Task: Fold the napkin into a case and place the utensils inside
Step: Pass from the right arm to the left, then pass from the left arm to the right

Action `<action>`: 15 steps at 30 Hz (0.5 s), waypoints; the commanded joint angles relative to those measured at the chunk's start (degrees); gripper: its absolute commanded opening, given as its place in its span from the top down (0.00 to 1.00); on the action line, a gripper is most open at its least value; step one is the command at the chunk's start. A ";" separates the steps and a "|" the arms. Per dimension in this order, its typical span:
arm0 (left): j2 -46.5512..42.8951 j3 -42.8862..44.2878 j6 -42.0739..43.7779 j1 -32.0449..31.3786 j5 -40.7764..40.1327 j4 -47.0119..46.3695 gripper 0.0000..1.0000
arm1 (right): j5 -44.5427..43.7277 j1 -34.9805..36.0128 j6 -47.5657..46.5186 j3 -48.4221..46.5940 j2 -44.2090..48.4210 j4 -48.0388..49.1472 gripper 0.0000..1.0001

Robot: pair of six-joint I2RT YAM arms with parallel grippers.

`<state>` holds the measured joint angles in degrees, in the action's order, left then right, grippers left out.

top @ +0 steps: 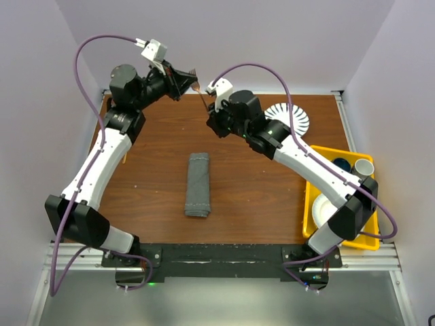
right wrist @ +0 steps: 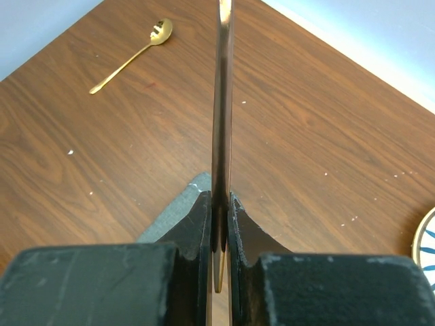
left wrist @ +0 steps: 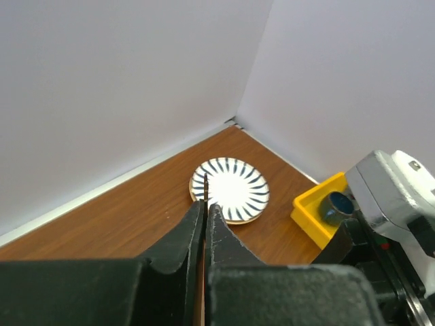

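— Left to right, what did you have?

— My left gripper [left wrist: 204, 210] was raised over the table just left of the middle, jaws pressed together on a fork [left wrist: 204, 185], whose tines poked out just past the tips. Just to its right my right gripper [right wrist: 219, 200] was pinching a thin gold handle [right wrist: 222, 88] seen edge on. From overhead the two looked like the ends of one piece, though I couldn't tell that for sure

— And the napkin?

— The napkin [top: 198, 185] lay in the middle of the table as a narrow flat strip, below both grippers and touched by neither. My right wrist camera showed a corner of it under the jaws. That camera also showed the spoon [right wrist: 132, 56] flat on the wood, well apart from the strip. The striped plate [top: 299, 121] sat further right, with nothing on it

— So which step was that?

— I judged the folding done and the loading just begun, since no utensil was in the strip. With both grippers on metal so close together, it read to me as a pass from one to the other

— What did the next move call for?

— One set of jaws would have had to let go cleanly while the other held firm, or the piece could twist or drop. Then the handle needed lining up along the strip and sliding under a fold without dragging the cloth open. I couldn't see from there which end of the strip was open, and the spoon had yet to be fetched
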<state>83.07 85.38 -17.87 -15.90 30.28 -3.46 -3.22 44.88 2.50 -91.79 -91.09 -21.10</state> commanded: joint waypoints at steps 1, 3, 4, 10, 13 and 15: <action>1.57 -0.03 -10.66 5.25 15.73 -12.19 1.00 | 8.56 -0.32 0.39 -1.64 3.29 -0.25 0.82; 3.14 -5.21 -25.19 9.56 24.51 -22.85 1.00 | 17.60 -1.98 0.75 -1.11 4.16 -1.04 0.63; 4.02 -7.14 -29.55 10.53 26.82 -31.60 1.00 | 20.94 -3.91 1.71 -0.24 4.51 -1.05 0.55; 6.23 -10.41 -44.53 10.98 35.11 -49.79 1.00 | 38.28 -8.67 4.87 -0.05 4.78 -1.22 0.25; 5.97 -11.64 -47.69 10.54 36.33 -54.44 1.00 | 42.06 -9.28 9.00 -0.93 3.20 0.27 0.27; 5.79 -12.08 -49.01 10.19 36.78 -56.47 1.00 | 44.26 -9.55 11.80 -1.37 2.32 1.67 0.28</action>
<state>91.20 73.30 -58.59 -4.91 62.52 -46.11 30.89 35.31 8.03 -91.48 -88.20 -22.57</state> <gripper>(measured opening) 0.031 0.726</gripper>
